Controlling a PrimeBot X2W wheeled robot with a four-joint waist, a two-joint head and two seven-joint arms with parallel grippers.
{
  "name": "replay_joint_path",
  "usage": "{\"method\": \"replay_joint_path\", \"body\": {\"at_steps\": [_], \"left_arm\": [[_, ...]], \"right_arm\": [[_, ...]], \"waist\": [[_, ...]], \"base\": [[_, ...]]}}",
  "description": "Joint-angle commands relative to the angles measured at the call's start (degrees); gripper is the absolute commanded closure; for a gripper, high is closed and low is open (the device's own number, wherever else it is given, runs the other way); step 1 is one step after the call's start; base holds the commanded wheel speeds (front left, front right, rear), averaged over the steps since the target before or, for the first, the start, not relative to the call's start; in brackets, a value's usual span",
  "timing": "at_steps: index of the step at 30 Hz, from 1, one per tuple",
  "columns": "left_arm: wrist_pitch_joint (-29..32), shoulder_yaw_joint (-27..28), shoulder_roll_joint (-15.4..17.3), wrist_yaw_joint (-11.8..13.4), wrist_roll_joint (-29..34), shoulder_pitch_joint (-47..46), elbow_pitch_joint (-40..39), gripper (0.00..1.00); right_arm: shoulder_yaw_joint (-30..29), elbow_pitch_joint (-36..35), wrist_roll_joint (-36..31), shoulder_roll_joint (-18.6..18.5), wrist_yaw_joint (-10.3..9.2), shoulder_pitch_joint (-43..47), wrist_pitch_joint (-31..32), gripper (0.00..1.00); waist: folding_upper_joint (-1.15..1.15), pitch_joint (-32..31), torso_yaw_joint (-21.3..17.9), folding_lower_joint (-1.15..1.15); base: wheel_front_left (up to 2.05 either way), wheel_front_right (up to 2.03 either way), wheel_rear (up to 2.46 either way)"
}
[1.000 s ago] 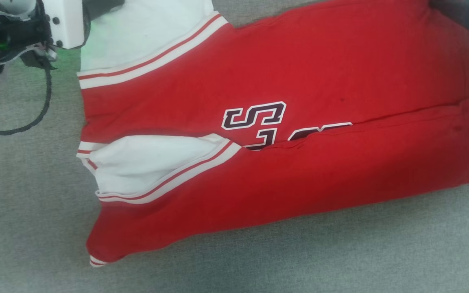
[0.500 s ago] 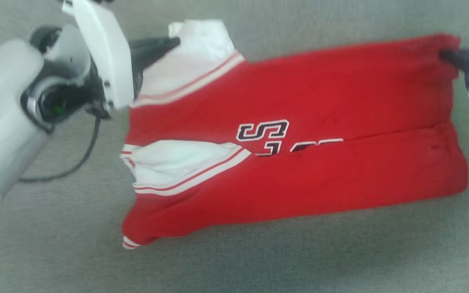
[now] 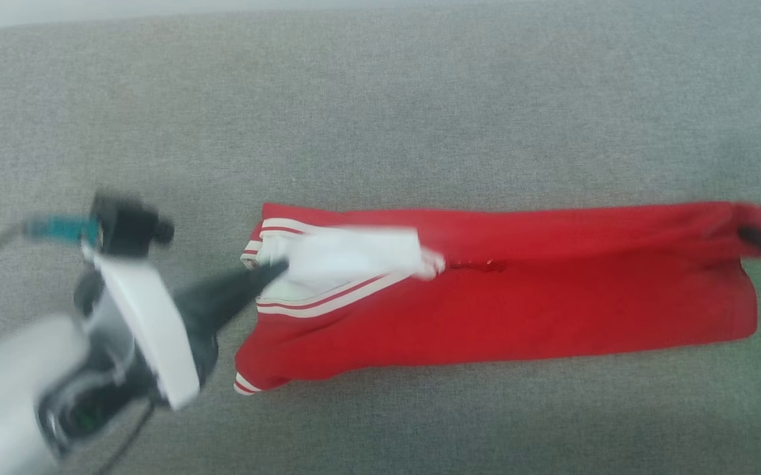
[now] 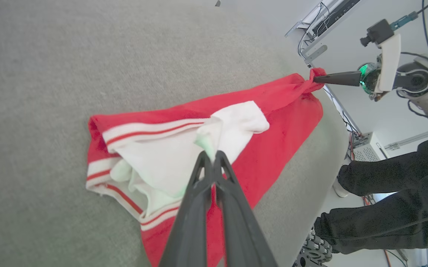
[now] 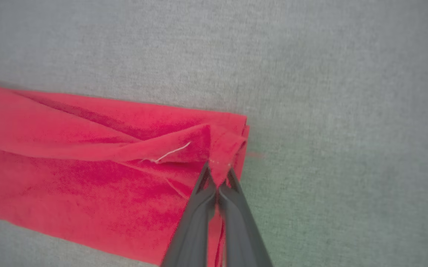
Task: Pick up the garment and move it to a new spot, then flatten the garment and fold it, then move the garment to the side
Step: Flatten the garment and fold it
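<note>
Looking down from the head camera, I see the garment (image 3: 499, 310) lying on the grey tabletop (image 3: 420, 119). It is a long red strip that runs from my left to my right. The end on my left shows white cloth and white trim with thin red stripes. The end on my right is all red.

My left claw (image 3: 278, 268) is pinched tight on the white cloth at the left end. In the left wrist view its two dark fingers (image 4: 199, 207) press together, with a bit of white cloth caught at the tips. That bit is pulled up into a small peak.

My right claw (image 3: 746, 232) is pinched tight on the far red corner at the right end. In the right wrist view the red cloth bunches into a small fold at the tips. A thin pale thread (image 5: 169, 154) lies on the red cloth just beside that fold.

The garment is stretched between my two claws.

In the left wrist view, a person's legs (image 4: 392, 178) in dark trousers are past the edge of the tabletop.
</note>
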Motion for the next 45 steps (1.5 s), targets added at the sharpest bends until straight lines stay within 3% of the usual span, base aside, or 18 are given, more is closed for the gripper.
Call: {"method": "replay_joint_path", "body": {"at_steps": [1, 5, 16, 17, 18, 19, 20, 22, 23, 26, 30, 40, 41, 45], "left_arm": [[-1.24, -0.22, 0.02, -0.11, 0.19, 1.41, -0.37, 1.0], [-5.34, -2.31, 0.12, -0.11, 1.45, 6.32, 0.06, 1.0], [-11.76, -5.41, -7.13, -0.1, 8.8, 8.25, 13.44, 1.0], [-12.29, -5.44, -7.78, -0.1, 8.89, 8.09, 14.11, 1.0], [-12.87, -5.24, -8.36, -0.1, 9.17, 8.03, 14.79, 0.87], [-13.34, -5.1, -8.94, -0.1, 9.38, 8.18, 15.29, 0.72], [-13.73, -4.98, -9.42, -0.1, 9.7, 8.35, 15.49, 0.62], [-14.54, -4.19, -10.06, -0.1, 9.3, 9.37, 16.02, 0.07], [-14.82, -3.82, -10.36, -0.1, 9.7, 9.94, 16.09, 0.0], [-15.35, -1.09, -11.42, -0.1, 10.46, 11.65, 16.34, 0.0], [-15.38, 9.26, -14.53, -0.04, 13.83, 17.06, 17.22, 0.0], [-15.43, 32.73, -26.51, -0.02, 31.63, 29.97, 20.1, 0.0], [-15.43, 32.73, -26.51, -0.02, 31.63, 29.97, 20.1, 0.0], [-15.44, 41.79, -30.41, -0.04, 41.66, 33.18, 19.79, 0.0]], "right_arm": [[-0.31, -0.8, 0.04, -0.18, 0.0, 1.51, -0.93, 1.0], [-2.2, -2.49, 0.16, -0.07, 0.0, 7.16, -3.72, 1.0], [-2.53, 0.46, -4.99, 4.34, 0.0, 7.48, -11.52, 1.0], [-2.26, 0.62, -5.29, 4.34, 0.0, 7.39, -11.88, 0.88], [-2.15, 0.86, -5.48, 4.27, -0.01, 7.28, -12.26, 0.59], [-2.1, 1.12, -5.56, 4.15, -0.01, 7.38, -12.43, 0.1], [-2.11, 1.21, -5.44, 3.82, 0.0, 7.59, -12.54, 0.0], [-2.8, 1.58, -4.93, 3.33, 0.0, 8.17, -12.87, 0.0], [-3.26, 1.55, -4.54, 3.17, 0.0, 8.6, -12.8, 0.0], [-5.45, 1.69, -2.63, 2.49, 0.0, 9.82, -12.46, 0.0], [-7.8, 3.35, -1.1, 2.71, 0.0, 11.46, -11.51, 0.0], [-9.94, 11.25, 0.25, 6.06, 0.0, 12.59, -5.39, 0.0], [-9.94, 11.25, 0.25, 6.06, 0.0, 12.59, -5.39, 0.0], [-10.2, 14.22, -0.06, 7.69, 0.01, 12.48, -1.87, 0.0]], "waist": [[0.0, 0.09, -0.03, 0.0], [0.0, 0.95, -0.26, 0.0], [0.0, 2.06, -0.68, 0.0], [0.0, 1.9, -0.6, 0.0], [0.0, 1.72, -0.54, 0.0], [0.0, 1.31, -0.39, 0.0], [0.0, 0.98, -0.19, 0.0], [0.0, 0.26, 0.2, 0.0], [0.0, -0.07, 0.45, 0.0], [0.0, -0.98, 1.55, 0.0], [0.0, -1.88, 3.42, 0.0], [0.0, -2.92, 8.35, 0.0], [0.0, -2.92, 8.35, 0.0], [0.0, -3.13, 9.17, 0.0]], "base": [[0.0, 0.0, 0.0], [0.0, 0.0, 0.0], [0.0, 0.0, 0.0], [0.0, 0.0, 0.0], [0.0, 0.0, 0.0], [0.0, 0.0, 0.0], [0.0, 0.0, 0.0], [0.0, 0.0, 0.0], [0.0, 0.0, 0.0], [0.0, 0.0, 0.0], [0.0, 0.0, 0.0], [0.0, 0.0, 0.0], [0.0, 0.0, 0.0], [0.0, 0.0, 0.0]]}}
